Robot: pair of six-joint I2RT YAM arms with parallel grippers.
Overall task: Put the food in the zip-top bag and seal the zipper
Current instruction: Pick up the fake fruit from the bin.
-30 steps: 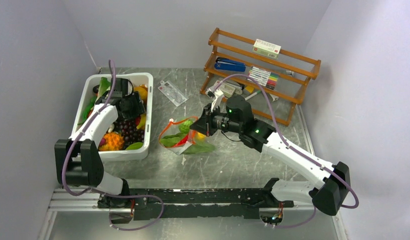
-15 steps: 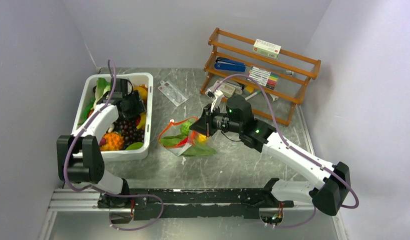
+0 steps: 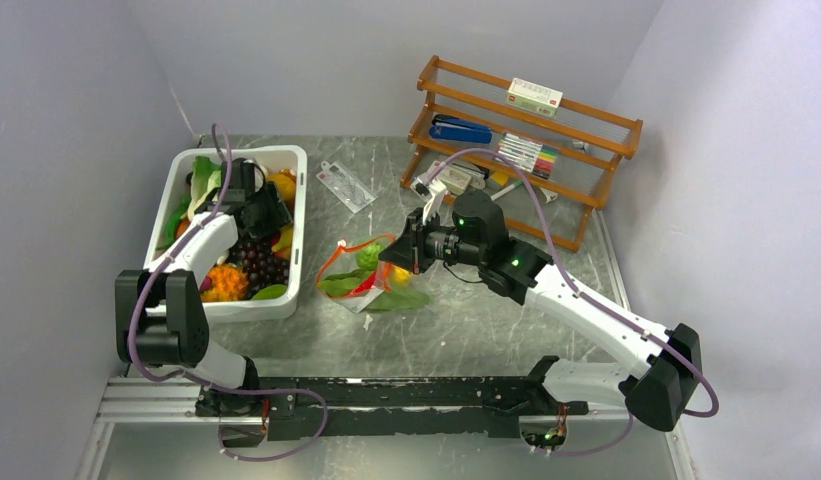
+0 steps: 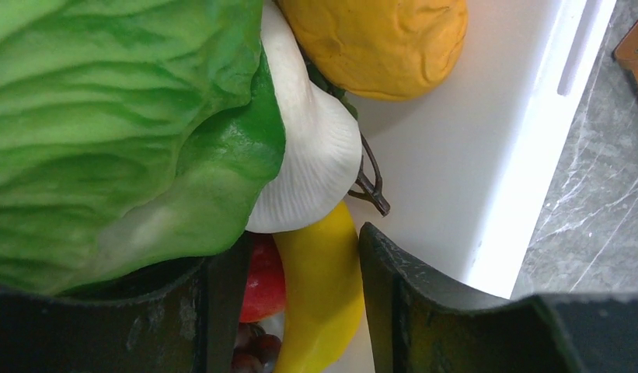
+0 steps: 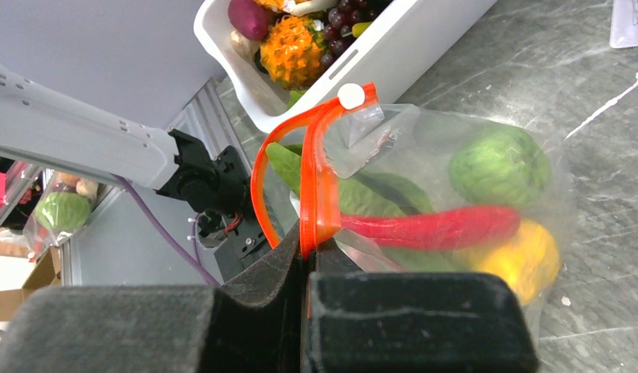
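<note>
Grey marbled table (image 3: 466,330) and pale walls are seen all round, and at the middle the zip-top bag (image 5: 378,128) is lying with the food already inside: a green round fruit (image 5: 498,165), a yellow fruit (image 5: 521,263), a red chilli (image 5: 432,227) and green leaves (image 5: 378,194). The right claw (image 5: 309,252) is pressed together on the zipper (image 5: 319,179), pinching the red-orange strip. From that pinch the strip's long axis runs up toward 12 o'clock, ending at a white slider (image 5: 350,95) near 1 o'clock, while the bag body is spread toward 3 o'clock. One half of the strip is bowed out toward 10 o'clock, so the mouth is judged not yet sealed. The left claw (image 4: 300,237) is held spread over produce in the white bin (image 3: 299,220), well apart at 9 o'clock; the right arm is plainly nearer.
</note>
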